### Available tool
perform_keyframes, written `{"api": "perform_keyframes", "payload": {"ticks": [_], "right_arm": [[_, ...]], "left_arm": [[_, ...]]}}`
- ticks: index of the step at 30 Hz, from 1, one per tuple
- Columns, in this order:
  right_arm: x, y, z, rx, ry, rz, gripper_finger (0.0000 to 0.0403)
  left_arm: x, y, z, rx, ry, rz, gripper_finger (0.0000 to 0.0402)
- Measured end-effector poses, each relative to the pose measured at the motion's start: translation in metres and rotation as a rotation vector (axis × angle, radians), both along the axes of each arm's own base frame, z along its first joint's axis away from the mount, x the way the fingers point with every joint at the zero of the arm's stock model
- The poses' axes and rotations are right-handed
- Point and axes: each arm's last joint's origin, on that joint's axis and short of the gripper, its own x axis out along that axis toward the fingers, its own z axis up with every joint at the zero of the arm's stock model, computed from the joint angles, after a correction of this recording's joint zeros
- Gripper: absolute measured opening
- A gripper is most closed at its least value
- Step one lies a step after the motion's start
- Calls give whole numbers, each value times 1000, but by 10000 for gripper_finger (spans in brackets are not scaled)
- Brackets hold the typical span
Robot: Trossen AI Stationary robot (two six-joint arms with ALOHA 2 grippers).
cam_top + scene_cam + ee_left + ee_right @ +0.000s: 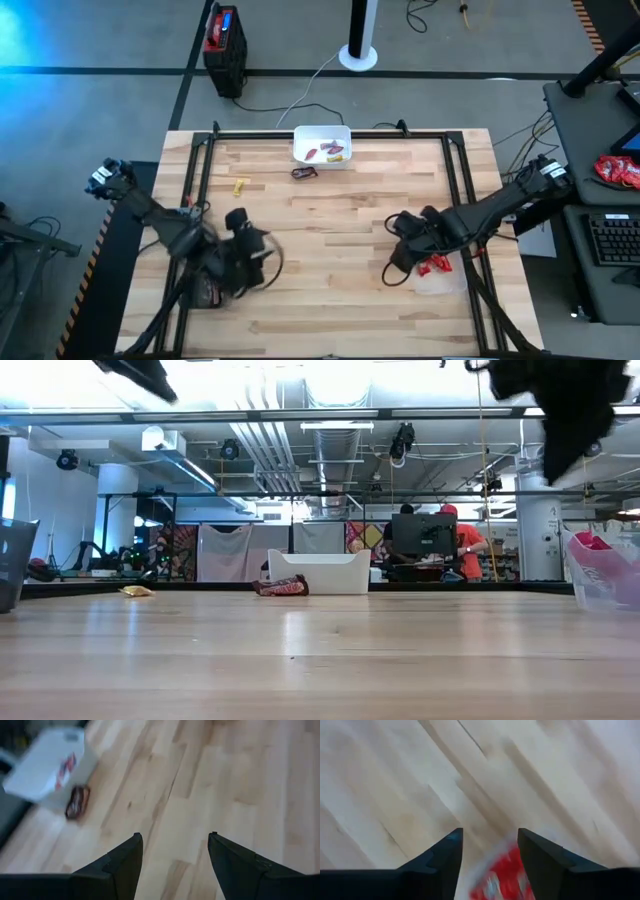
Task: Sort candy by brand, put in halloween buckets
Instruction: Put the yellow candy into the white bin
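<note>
Two candies remain loose on the bench [330, 300]: yellow candy [240, 186] and dark candy [304, 172]; white bin [322, 146] and clear bin [440, 275] hold some. Left hand [172, 852] open, empty; right hand [487, 851] parted above red candy [502, 875].

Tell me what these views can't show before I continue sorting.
- Dark grey bin: high view, hidden under the blurred left gripper; low view cuts it off at the edge.
- Brands on the candy in the white bin: too small.
- Clear bin contents: right wrist view shows only a red blur.
</note>
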Motion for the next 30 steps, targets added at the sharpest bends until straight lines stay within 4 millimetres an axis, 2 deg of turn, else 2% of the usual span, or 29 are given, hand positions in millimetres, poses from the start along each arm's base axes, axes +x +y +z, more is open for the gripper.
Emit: {"api": "perform_keyframes", "payload": {"ticks": [3, 7, 13, 18, 23, 30], "right_arm": [[10, 2, 2, -77, -113, 86, 196], [16, 0, 5, -213, -196, 128, 203], [19, -3, 7, -363, -251, 118, 203], [20, -3, 8, -393, -259, 133, 203], [20, -3, 7, -395, -256, 136, 203], [20, -3, 7, -395, -255, 137, 203]], "left_arm": [[14, 25, -2, -96, 58, 82, 207], [22, 76, -11, -124, 195, 256, 207], [5, 168, -28, -120, 424, 628, 207], [-20, 223, -59, -199, 540, 778, 207], [-32, 242, -92, -285, 509, 806, 207], [-38, 240, -111, -322, 510, 807, 207]]}}
